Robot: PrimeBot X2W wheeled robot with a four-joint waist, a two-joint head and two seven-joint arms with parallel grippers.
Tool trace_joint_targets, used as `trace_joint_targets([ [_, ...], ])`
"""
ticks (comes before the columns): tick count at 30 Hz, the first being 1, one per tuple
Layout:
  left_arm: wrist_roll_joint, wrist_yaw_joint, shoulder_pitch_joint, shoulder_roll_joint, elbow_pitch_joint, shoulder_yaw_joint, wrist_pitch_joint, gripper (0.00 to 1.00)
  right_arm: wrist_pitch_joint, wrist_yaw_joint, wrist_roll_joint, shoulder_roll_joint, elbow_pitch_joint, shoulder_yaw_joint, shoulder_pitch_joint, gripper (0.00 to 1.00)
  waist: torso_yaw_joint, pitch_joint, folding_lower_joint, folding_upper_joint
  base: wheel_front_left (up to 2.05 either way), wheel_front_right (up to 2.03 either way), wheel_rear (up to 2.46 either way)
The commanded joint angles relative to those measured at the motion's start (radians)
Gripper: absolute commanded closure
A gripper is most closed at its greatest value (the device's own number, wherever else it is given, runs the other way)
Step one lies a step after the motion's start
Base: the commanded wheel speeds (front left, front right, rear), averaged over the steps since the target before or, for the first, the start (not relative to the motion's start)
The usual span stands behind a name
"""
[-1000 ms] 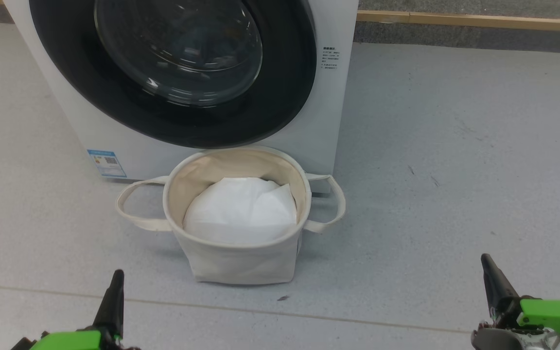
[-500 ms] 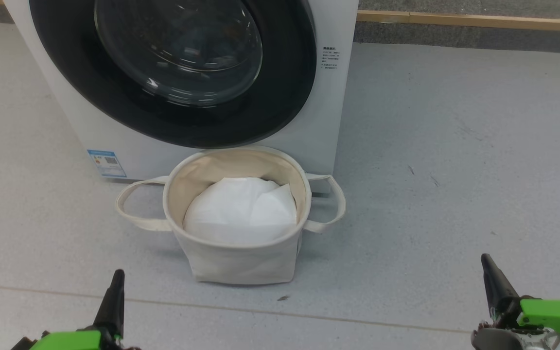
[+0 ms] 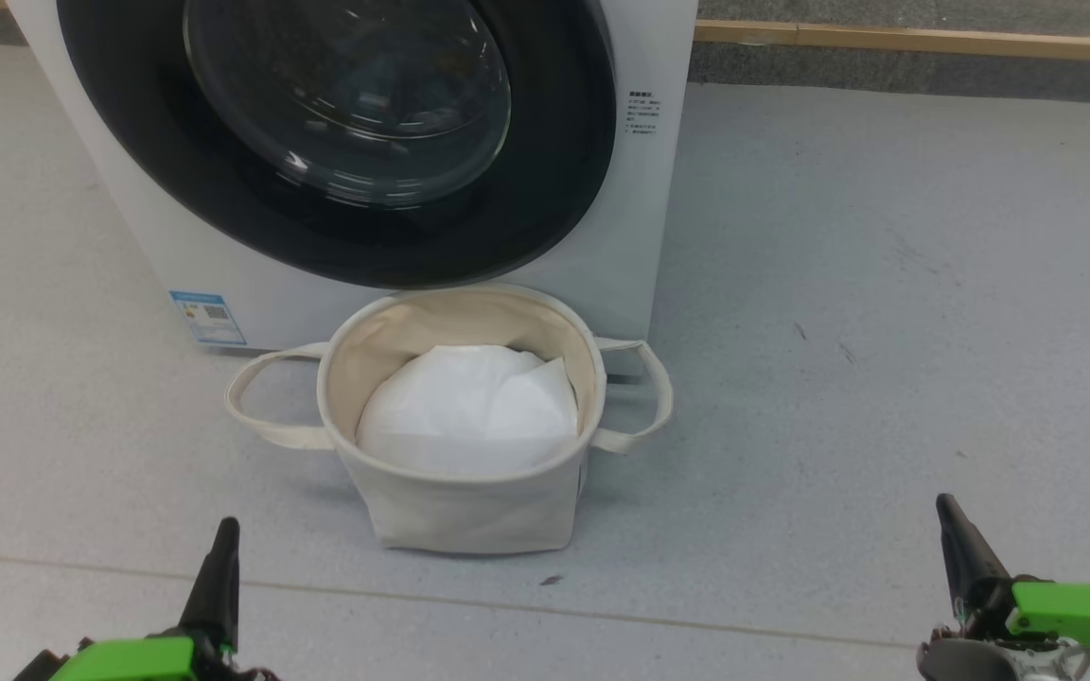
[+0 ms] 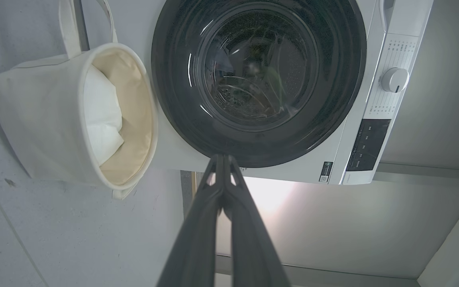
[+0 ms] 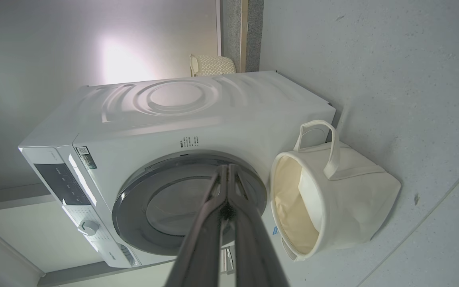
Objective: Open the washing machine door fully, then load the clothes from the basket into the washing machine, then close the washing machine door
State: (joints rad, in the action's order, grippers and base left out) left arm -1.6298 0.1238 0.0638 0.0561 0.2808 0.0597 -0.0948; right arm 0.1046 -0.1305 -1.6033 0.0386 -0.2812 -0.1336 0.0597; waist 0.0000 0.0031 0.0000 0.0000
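A: Where do things stand?

B: Washing machine [image 3: 644, 236] at 12 o'clock in the head view, its door [image 3: 337, 132] flush against the front, closed. Basket [image 3: 469, 515] upright on the floor at the door's 6 o'clock, just beside the cabinet. Inside it, a white padding sheet [image 3: 469, 416]. Glass too dark to tell whether the clothes lie in the drum.

A: Grippers?

B: Left gripper [image 3: 226, 534] at 7 o'clock, right gripper [image 3: 948, 513] at 5 o'clock. Both are low and well apart from basket and door. Jaws together on each, nothing between them.

A: Which step, then?

B: My reading is that either nothing is begun or all is done. Padding alone on top leans toward done. If it is the start, the next move calls for a fingertip hooked behind the door's rim on the latch side, which I cannot make out. Then a full swing open, kept clear of the basket.
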Motion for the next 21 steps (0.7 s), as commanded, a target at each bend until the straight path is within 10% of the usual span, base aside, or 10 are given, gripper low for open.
trace_joint_targets([
  [1,0.008,0.007,0.043,0.006,-0.036,0.038,-0.005,1.00,0.008,0.000,-0.005,0.012,0.036,0.020,0.048,1.00,0.000,0.000,0.0000,0.0000,0.00,0.00,0.00],
  [21,0.011,0.007,0.043,0.003,-0.036,0.042,-0.009,1.00,0.008,0.000,-0.005,0.012,0.036,0.020,0.048,1.00,0.000,0.000,0.0000,0.0000,0.00,0.00,0.00],
])
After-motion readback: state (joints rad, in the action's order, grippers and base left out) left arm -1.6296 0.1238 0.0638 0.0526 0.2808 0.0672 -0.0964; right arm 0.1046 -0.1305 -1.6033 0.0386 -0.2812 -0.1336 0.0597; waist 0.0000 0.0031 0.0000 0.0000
